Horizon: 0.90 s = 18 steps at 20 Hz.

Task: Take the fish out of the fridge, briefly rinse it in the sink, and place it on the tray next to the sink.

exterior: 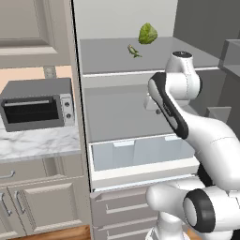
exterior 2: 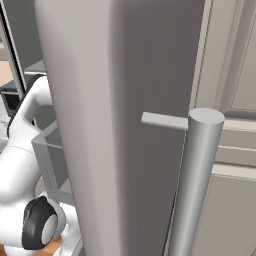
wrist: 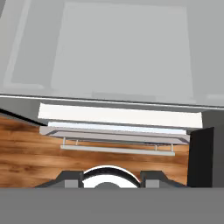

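Nearest us, our gripper (wrist: 112, 180) hangs over a bare grey shelf of the fridge (exterior: 122, 117), fingertips set apart and holding nothing. We see the fish (exterior: 134, 51) on the upper shelf, just beside a leafy green vegetable (exterior: 148, 33).

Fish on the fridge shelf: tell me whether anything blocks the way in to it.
Nothing visible does. The fridge stands open, and the fish lies uncovered on the upper shelf, with the leafy green vegetable behind it, not in front.

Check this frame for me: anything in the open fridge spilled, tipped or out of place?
Nothing stands out. The fish lies flat on the upper fridge shelf beside a leafy green vegetable, both intact, nothing spilled. The pale drawer below sits square.
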Tool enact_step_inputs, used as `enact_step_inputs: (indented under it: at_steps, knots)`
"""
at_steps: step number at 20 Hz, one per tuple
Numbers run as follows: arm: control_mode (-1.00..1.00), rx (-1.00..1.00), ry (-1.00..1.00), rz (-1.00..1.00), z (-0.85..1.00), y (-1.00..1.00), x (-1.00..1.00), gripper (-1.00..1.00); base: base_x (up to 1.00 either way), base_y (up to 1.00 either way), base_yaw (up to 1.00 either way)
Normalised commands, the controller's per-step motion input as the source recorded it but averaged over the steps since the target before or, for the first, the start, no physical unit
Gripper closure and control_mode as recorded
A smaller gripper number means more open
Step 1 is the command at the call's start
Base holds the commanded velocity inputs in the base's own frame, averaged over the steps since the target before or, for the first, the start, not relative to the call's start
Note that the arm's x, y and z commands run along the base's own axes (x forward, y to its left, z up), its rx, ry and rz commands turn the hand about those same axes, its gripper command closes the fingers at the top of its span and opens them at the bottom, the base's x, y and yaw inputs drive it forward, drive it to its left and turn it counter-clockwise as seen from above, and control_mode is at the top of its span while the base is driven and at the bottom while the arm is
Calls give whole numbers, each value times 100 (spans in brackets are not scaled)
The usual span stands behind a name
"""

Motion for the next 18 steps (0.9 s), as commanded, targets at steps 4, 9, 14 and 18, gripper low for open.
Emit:
enact_step_inputs:
  at_steps: [4,9,14,18]
  knots:
    - [-100,1,-6,0,0,0,-12,-100,0,0,0]
    - [-100,7,-37,0,30,0,-31,-100,0,0,0]
    - [-100,2,-45,0,71,3,-2,-100,0,0,0]
    - [-100,-2,-43,0,88,19,13,-100,0,0,0]
